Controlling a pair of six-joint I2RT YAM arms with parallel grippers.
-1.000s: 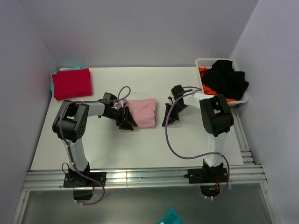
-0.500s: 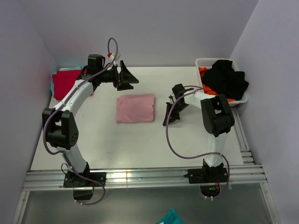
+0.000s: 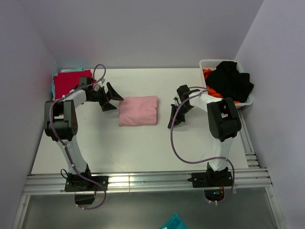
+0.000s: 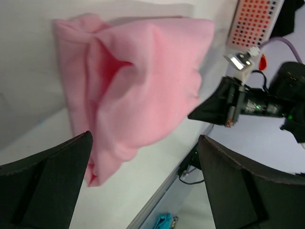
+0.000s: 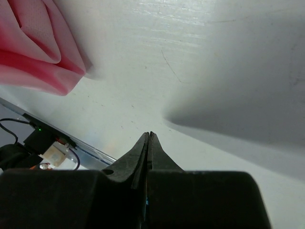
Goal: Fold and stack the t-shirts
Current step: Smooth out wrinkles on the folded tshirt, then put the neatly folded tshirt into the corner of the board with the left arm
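The folded light pink t-shirt [image 3: 138, 110] lies at the table's middle. It also fills the left wrist view [image 4: 138, 81], and its edge shows in the right wrist view [image 5: 33, 52]. The folded red t-shirt [image 3: 69, 82] lies at the far left on a teal t-shirt [image 3: 53, 85], of which only an edge shows. My left gripper [image 3: 116, 97] is open and empty, just left of the pink shirt. Its fingers [image 4: 47, 186] frame the cloth. My right gripper [image 3: 172, 122] is shut and empty, right of the pink shirt, low over the table [image 5: 148, 136].
A white basket [image 3: 248, 100] at the far right holds black [image 3: 231, 81] and orange [image 3: 208, 76] clothes. Walls close in the back and both sides. A metal rail [image 3: 143, 180] runs along the near edge.
My left arm swung from the pink shirt's left edge up to the back of the table, then came only partway down, near the shirt's left edge. The shirt now lies flat and uncovered. The right arm barely moved.
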